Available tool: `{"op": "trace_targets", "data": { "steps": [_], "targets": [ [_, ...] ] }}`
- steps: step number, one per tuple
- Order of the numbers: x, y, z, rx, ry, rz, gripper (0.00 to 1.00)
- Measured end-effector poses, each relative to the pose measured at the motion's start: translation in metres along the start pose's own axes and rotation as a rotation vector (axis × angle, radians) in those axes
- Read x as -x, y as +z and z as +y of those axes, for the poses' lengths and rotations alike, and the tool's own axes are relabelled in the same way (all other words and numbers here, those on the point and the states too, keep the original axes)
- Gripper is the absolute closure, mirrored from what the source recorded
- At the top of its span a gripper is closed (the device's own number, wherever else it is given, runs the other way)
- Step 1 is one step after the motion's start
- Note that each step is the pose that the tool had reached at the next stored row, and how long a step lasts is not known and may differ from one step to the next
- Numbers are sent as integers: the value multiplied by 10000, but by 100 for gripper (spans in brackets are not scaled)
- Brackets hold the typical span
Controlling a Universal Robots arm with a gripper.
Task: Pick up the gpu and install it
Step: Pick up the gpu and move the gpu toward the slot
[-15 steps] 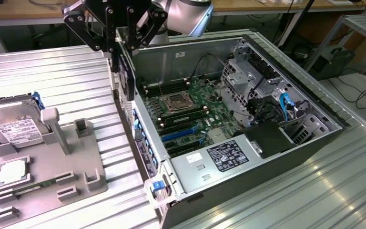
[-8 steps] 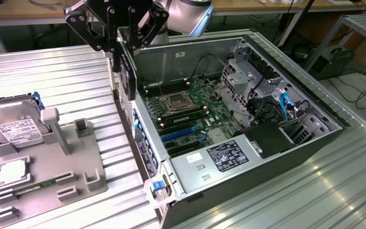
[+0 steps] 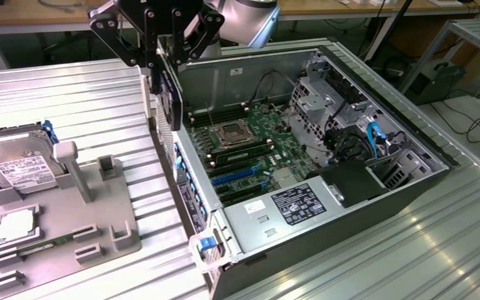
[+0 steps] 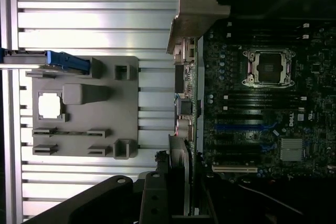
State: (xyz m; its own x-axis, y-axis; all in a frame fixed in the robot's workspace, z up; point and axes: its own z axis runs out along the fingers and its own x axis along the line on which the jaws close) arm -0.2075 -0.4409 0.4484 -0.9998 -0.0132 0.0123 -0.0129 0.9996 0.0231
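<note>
Ribbed aluminium table [image 3: 73, 94]. Wooden benches and loose cables at the back, metal rack [image 3: 474, 37] at the exterior view's right. Open computer case [image 3: 407, 194] lies on its side, motherboard [image 3: 257, 144] face up, CPU socket [image 3: 232, 132] bare. Grey fixture plate [image 3: 82, 219] sits just beside the case, on the exterior view's left, carrying a hard drive [image 3: 19, 165] and a processor chip [image 3: 17, 226]. Gripper [image 3: 163, 69] has its jaws narrow, clamped on the gpu [image 3: 170, 103]. Card hangs upright over the case's rear wall, bracket [image 4: 195, 11] end away from the exterior camera, well apart from the blue slots [image 3: 235, 175], not seated.
</note>
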Motion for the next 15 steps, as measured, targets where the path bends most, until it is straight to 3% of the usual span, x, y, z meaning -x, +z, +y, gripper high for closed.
{"op": "trace_targets", "data": {
  "steps": [15],
  "targets": [
    [86,-1,-1,0,1,0,73]
  ]
}}
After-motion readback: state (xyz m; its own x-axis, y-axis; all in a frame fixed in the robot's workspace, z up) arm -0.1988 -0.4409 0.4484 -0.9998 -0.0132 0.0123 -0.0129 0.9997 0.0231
